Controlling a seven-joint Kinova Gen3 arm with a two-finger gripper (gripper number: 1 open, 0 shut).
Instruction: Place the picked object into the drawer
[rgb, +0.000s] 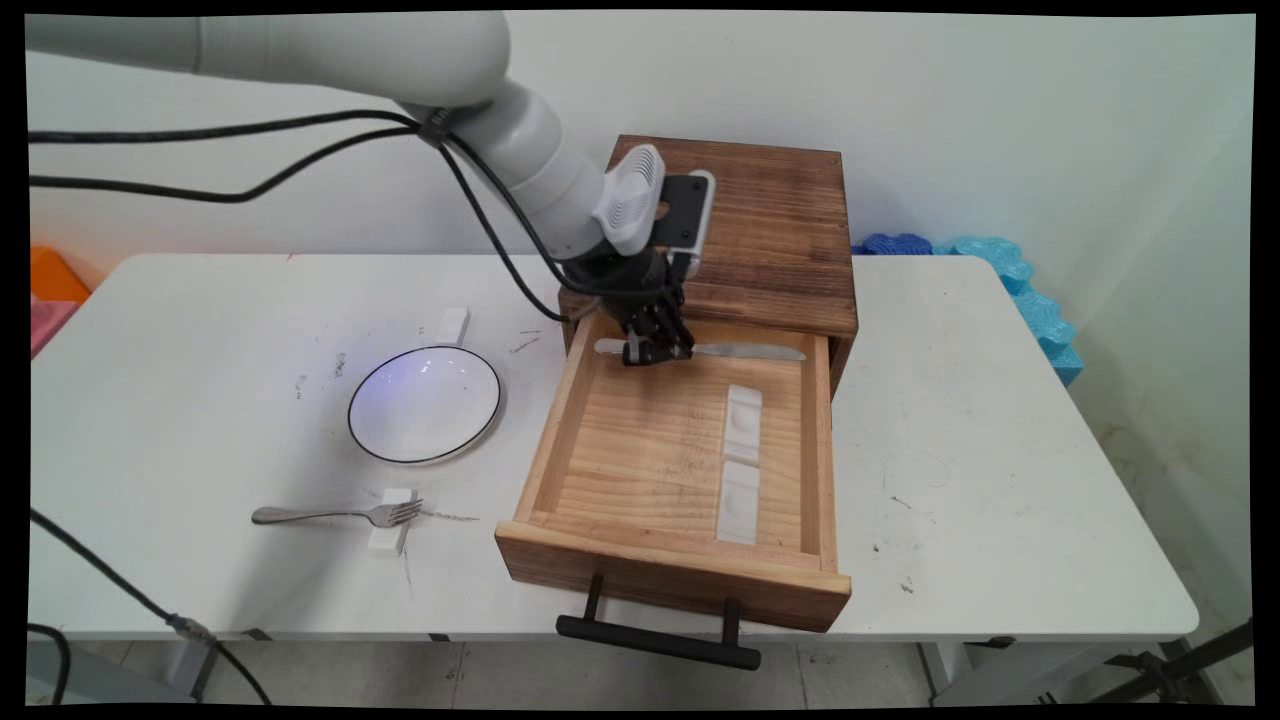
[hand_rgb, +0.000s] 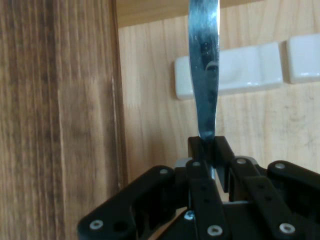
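Main view overlooks the table; hand view nears the shared drawer (rgb: 680, 440).

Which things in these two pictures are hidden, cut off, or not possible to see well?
- Knife: in the main view the gripper covers its middle; in the hand view the top edge cuts off its far end.
- Cabinet interior: hidden by its top in the main view.
- White rests: the knife hides part, the right edge crops another, hand view.
- Drawer contents under the gripper: hidden, main view.
- Fork and plate: outside the hand view.
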